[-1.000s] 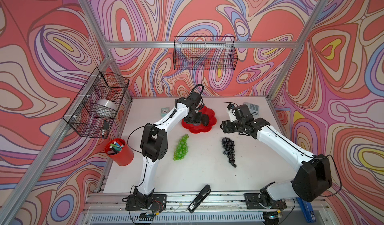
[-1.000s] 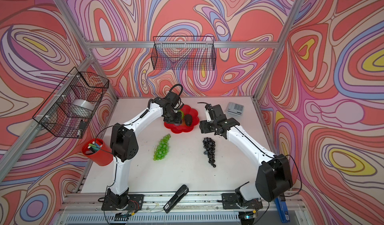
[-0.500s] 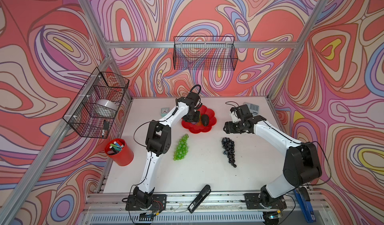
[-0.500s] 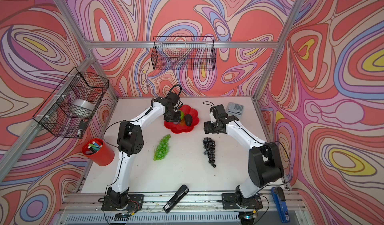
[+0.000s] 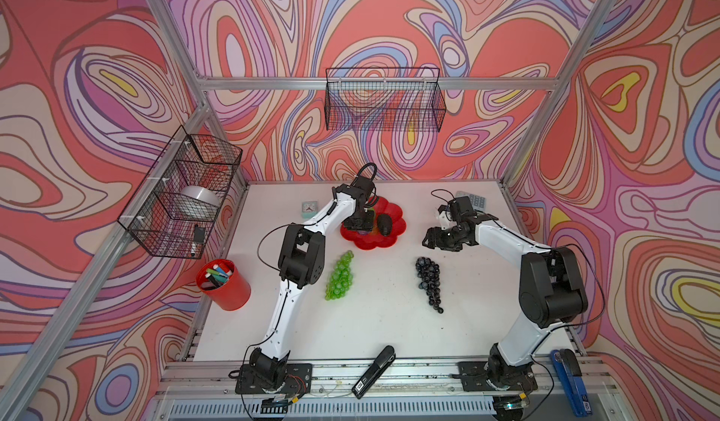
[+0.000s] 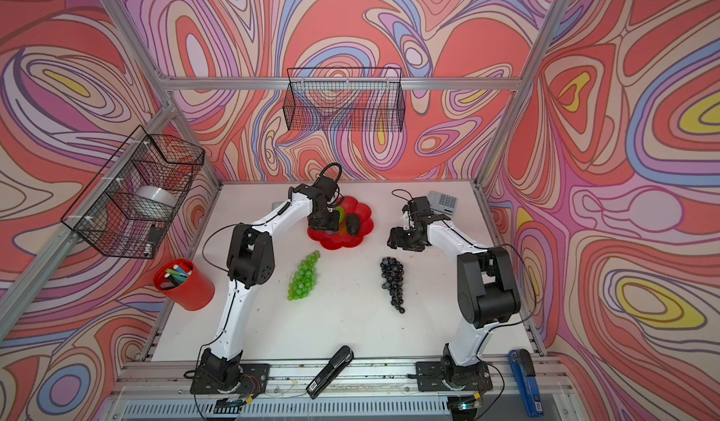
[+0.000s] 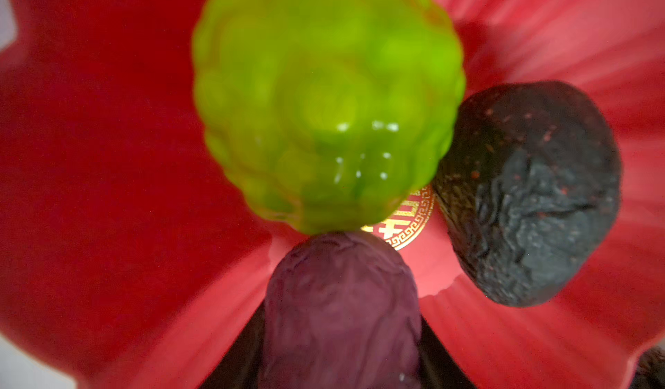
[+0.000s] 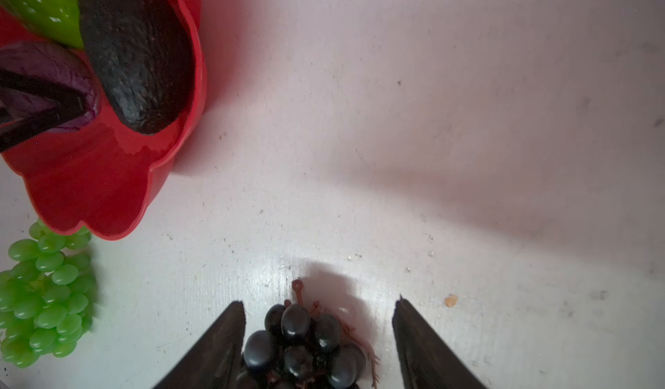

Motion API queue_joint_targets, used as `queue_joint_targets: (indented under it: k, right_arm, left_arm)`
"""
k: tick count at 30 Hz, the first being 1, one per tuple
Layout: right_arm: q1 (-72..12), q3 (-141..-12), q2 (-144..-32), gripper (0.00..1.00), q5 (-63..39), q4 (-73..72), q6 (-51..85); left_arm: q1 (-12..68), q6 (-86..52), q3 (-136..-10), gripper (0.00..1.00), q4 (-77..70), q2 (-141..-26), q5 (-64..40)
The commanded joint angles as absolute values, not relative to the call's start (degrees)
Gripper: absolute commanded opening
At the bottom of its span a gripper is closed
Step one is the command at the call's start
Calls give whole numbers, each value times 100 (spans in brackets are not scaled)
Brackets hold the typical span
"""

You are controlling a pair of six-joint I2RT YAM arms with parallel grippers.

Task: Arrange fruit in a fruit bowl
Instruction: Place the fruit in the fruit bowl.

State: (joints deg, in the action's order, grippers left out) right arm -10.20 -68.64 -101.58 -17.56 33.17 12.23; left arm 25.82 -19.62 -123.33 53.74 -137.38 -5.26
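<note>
Right arm [image 5: 506, 240] has folded its elbow inward since the earlier frame. We see the left gripper [image 5: 360, 226] pinching the small purple fruit [image 7: 342, 308] inside the fruit bowl [image 5: 394, 240]; the right gripper [image 8: 320, 304], jaws spread, hovers over the dark grape bunch [image 5: 428, 279].

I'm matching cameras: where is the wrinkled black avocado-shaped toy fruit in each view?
Both top views: black avocado toy in the right half of the glossy red flower-shaped bowl.
Left wrist: avocado beside the bumpy lime-green ball.
Right wrist: avocado along the bowl's rim.
Shared landmark: the red bowl.
</note>
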Motion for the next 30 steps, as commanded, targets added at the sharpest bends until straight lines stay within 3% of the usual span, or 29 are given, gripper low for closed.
queue_joint_targets:
  k: [1,15,30]
  right_arm:
    - [-993,-7021,-10433,68,-2001,3219,1291]
    - [-998,-6878,-10678,63,-2329,3195,1389]
    - [-1002,-6636,-10826,54,-2606,3167,1336]
  left_arm:
    - [2495,-1907,-12501,51,5326,-13895,-474]
    - [2487,-1907,-12291,73,5216,-13808,-623]
    - [2487,-1942,-11776,76,5142,-12970,-600]
